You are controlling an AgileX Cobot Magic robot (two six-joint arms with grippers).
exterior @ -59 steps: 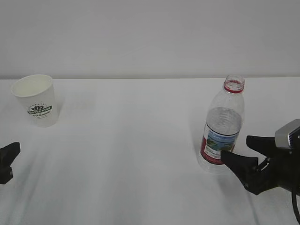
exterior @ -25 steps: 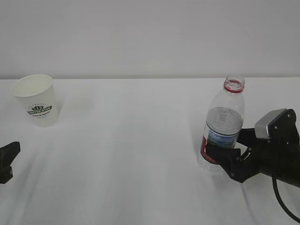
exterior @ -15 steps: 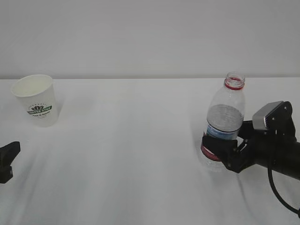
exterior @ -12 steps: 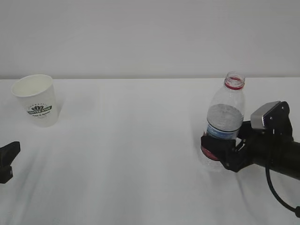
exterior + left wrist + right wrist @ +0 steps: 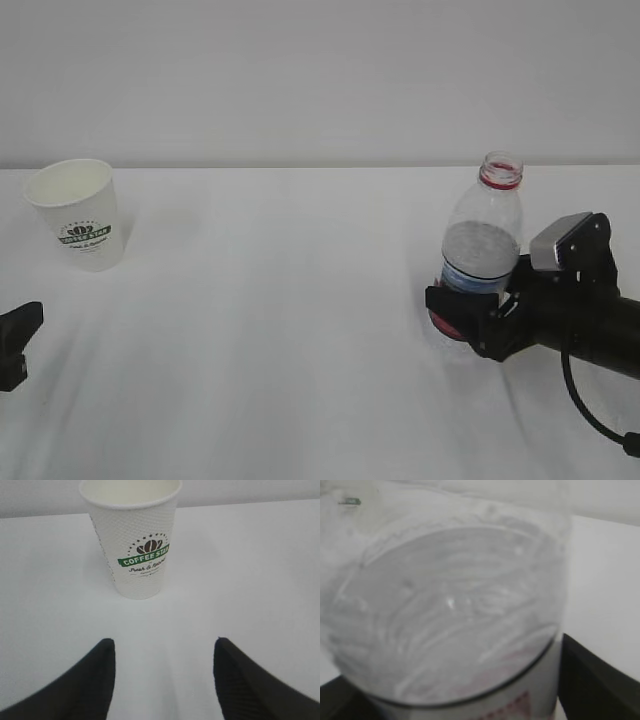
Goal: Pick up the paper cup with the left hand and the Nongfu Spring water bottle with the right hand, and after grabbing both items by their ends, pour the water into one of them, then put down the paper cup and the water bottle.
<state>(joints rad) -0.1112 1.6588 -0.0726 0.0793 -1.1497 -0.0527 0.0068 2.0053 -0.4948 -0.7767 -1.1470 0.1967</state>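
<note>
**A:** From the side view, your right gripper [image 5: 462, 318] sits low around the bottle [image 5: 480, 262], jaws wide apart on either side of the label, near its base. The bottle stands upright, long axis vertical, cap off, so you'd be closing across its width. Your left gripper [image 5: 18, 342] is only a tip at the left edge; the cup [image 5: 77, 214] stands upright well beyond it, toward the back.

**B:** And room around them?

**A:** Plenty. The table [image 5: 280, 330] is bare between cup and bottle.

**B:** Left wrist view?

**A:** Your two fingers [image 5: 85, 680] stand apart, holding nothing. The cup [image 5: 134, 540] is straight ahead, slightly left of the gap's centre, still clear of the tips.

**B:** Right wrist?

**A:** The bottle [image 5: 450, 615] fills the frame, water inside, a dark finger [image 5: 595, 680] just beside it at right. I judge it bracketed, not yet squeezed.
</note>
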